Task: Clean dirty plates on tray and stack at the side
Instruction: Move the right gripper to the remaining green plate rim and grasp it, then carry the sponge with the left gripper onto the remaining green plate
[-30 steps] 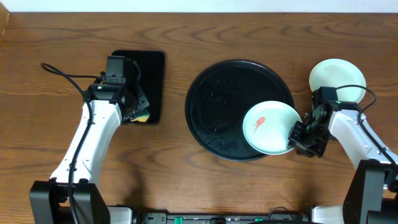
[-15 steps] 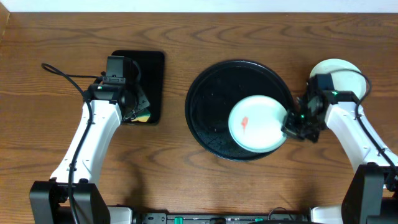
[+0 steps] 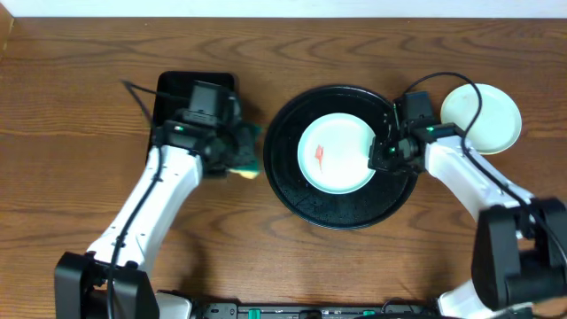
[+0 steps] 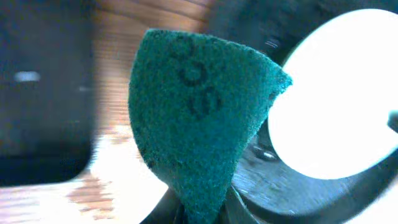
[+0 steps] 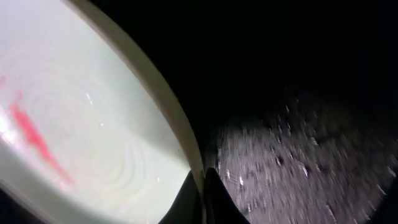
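A mint-green plate (image 3: pixel 341 164) with a red smear (image 3: pixel 320 156) lies in the middle of the round black tray (image 3: pixel 337 208). My right gripper (image 3: pixel 379 158) is shut on the plate's right rim; in the right wrist view the fingertips (image 5: pixel 202 186) pinch the rim of the plate (image 5: pixel 81 124). My left gripper (image 3: pixel 236 152) is shut on a green-and-yellow sponge (image 3: pixel 250 152) just left of the tray. In the left wrist view the sponge (image 4: pixel 199 112) fills the middle, with the plate (image 4: pixel 336 93) behind it. Another pale plate (image 3: pixel 481 117) sits on the table to the right.
A smaller rectangular black tray (image 3: pixel 182 93) lies on the wooden table behind the left arm. The left arm's cable (image 3: pixel 142 93) loops over it. The right arm reaches across the round tray's right rim.
The right gripper closed on the plate's rim and slid the plate left to the tray's middle. The left arm carried the sponge right, off the rectangular tray, to the round tray's edge.
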Robot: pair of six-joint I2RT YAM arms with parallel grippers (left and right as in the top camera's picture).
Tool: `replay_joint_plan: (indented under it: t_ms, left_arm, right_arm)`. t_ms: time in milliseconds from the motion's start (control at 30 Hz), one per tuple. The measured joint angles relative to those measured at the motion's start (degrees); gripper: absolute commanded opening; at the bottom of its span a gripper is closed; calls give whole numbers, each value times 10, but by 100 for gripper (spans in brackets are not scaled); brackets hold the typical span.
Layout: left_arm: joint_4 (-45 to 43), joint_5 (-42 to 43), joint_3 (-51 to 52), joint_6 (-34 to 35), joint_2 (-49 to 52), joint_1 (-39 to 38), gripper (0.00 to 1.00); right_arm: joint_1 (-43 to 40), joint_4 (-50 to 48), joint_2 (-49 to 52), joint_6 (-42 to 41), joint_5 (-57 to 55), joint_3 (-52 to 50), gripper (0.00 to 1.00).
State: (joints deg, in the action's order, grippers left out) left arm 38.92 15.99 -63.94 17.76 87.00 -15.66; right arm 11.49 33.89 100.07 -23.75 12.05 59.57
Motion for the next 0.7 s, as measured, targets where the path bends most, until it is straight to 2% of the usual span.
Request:
replay_joint_plan:
  t_ms: [300, 667, 700]
  left_arm:
    - [-95, 7, 0, 80, 15, -106, 8]
    - [-212, 7, 0, 173, 136, -177, 9]
    - [-222, 6, 0, 182, 144, -178, 14]
  right_arm:
    - [0, -20, 45, -17, 19, 0, 1]
    - [0, -17, 45, -19, 37, 0, 1]
    - [0, -17, 45, -20, 38, 0, 1]
